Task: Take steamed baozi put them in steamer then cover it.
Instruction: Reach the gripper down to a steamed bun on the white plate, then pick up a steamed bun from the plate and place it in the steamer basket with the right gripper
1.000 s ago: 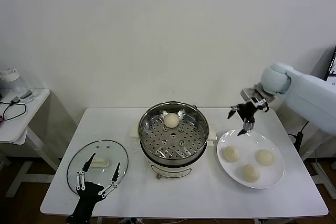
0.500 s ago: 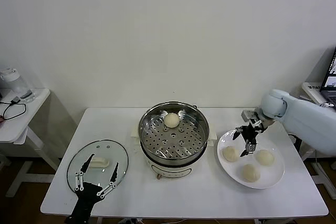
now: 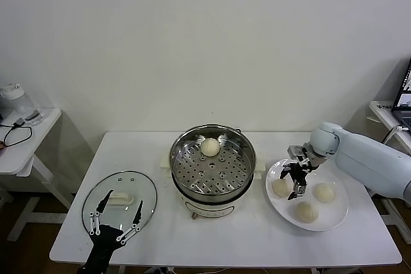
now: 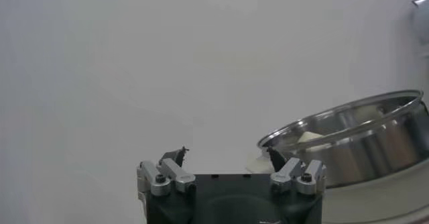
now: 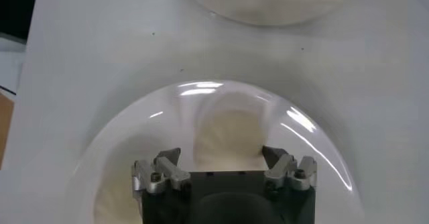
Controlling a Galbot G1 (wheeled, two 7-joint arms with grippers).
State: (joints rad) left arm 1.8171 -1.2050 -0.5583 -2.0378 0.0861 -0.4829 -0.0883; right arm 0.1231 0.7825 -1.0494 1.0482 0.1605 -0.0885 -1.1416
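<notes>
On the steamer (image 3: pixel 212 170) tray sits one baozi (image 3: pixel 210 146); three wait on the plate (image 3: pixel 334 214), right gripper (image 3: pixel 294 183) jaws wide, empty, around the leftmost. Left gripper (image 3: pixel 117 220), open, idles near the lid (image 3: pixel 119 201), still off.

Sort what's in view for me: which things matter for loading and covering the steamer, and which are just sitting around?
Job:
- steamer, one bun inside
- three buns on the plate
- glass lid on the table
- right gripper, open over the nearest bun
- left gripper, open, near the lid

Bystanders:
- side table with cable
</notes>
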